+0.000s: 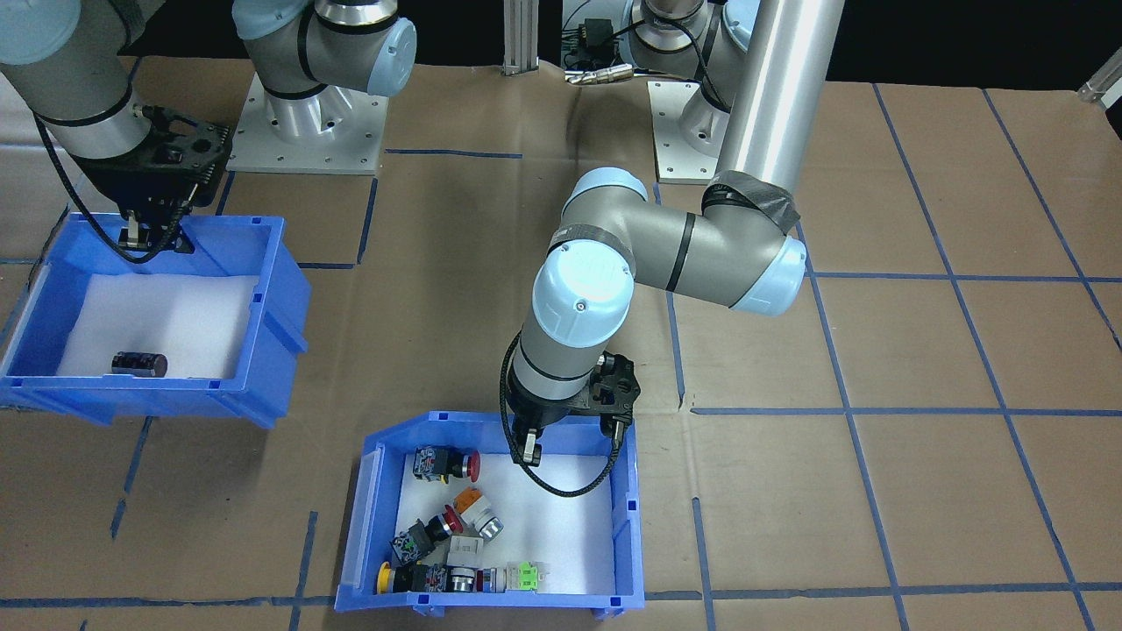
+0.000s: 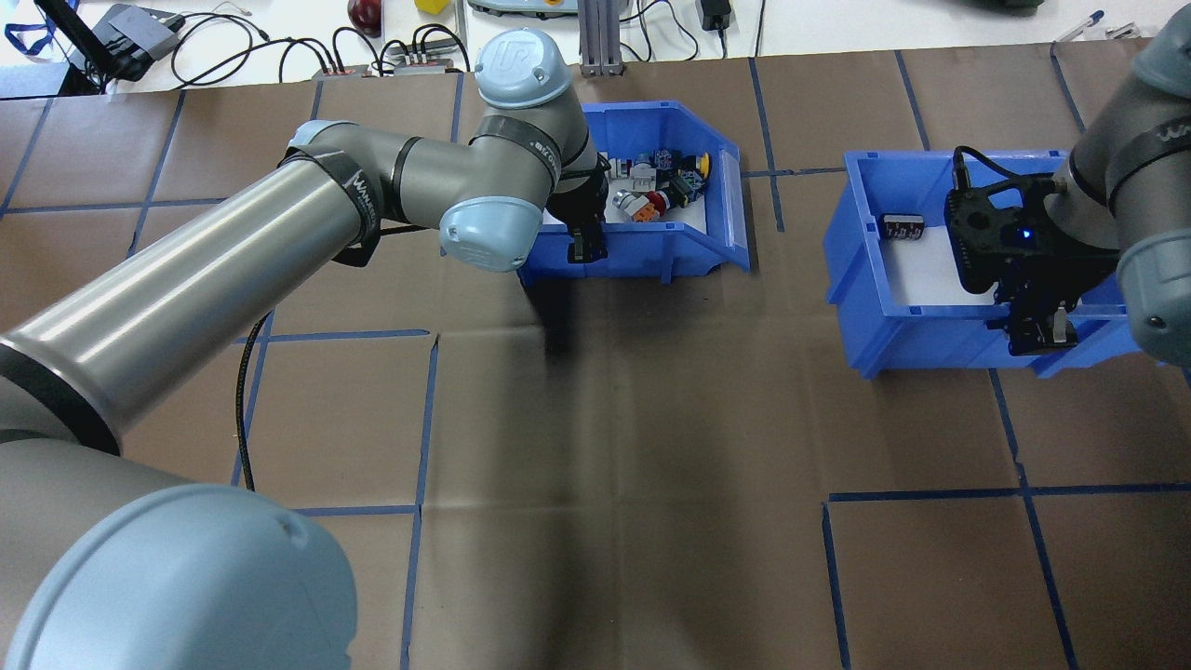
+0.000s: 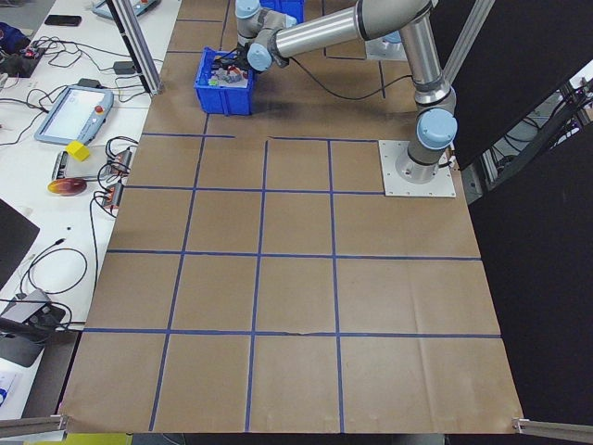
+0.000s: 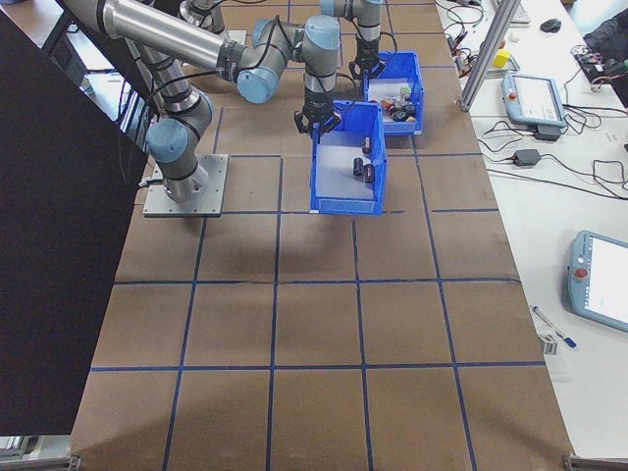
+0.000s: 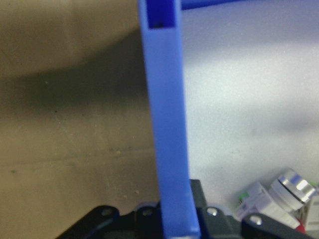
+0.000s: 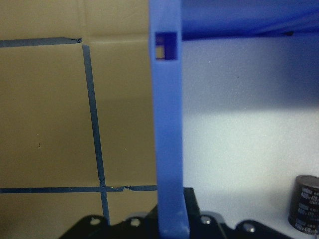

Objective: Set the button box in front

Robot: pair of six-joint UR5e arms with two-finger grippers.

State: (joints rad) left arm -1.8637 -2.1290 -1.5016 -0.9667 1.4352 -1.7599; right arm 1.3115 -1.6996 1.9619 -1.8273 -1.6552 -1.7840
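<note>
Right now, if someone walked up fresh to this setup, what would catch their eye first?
Probably the button box, a blue bin lined with white foam and scattered with colourful push-button switches, at the table's far side from the robot. The left gripper straddles its wall nearest the robot. Off to the robot's right, the right gripper grips the near wall of a second blue bin the same way, and that bin looks tipped up.

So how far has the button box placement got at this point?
Done: the left pincer straddles the button box rear wall, apparently gripping it. The right pincer likewise grips the other blue bin, which is tilted. Left: releasing; whether the box has reached its final front spot is unclear.
</note>
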